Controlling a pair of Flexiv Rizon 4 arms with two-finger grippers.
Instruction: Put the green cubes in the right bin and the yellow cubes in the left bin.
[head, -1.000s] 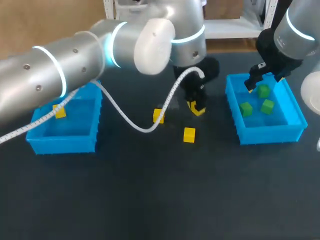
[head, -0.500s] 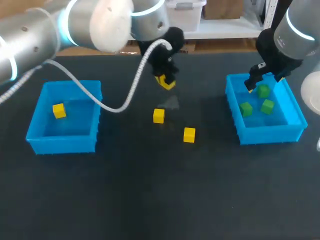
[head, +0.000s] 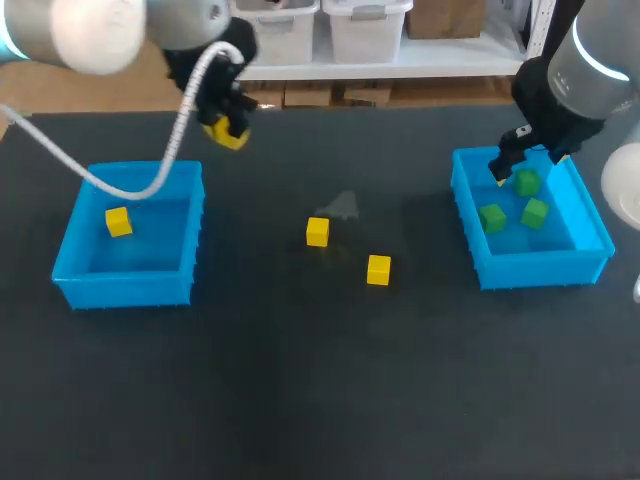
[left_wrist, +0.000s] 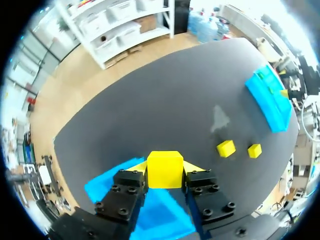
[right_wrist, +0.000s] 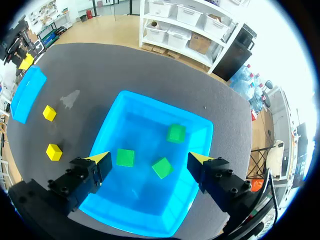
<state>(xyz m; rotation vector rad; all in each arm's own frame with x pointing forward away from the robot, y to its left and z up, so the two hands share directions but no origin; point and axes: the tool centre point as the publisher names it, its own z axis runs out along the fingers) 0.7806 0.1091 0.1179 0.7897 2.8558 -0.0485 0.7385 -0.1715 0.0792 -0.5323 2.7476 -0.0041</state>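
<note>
My left gripper hangs over the back right corner of the left blue bin, shut on a yellow cube that fills the gap between its fingers. One yellow cube lies inside that bin. Two more yellow cubes rest on the dark table near the middle. The right blue bin holds three green cubes. Above it my right gripper stands open, with nothing between its fingers.
The table's surface is dark, with a pale scuff just behind the loose cubes. A white cable hangs from my left arm across the left bin's back edge.
My left arm has swung from the table's middle to the left and back, carrying the yellow cube up over the left bin's corner. The right arm has not moved.
</note>
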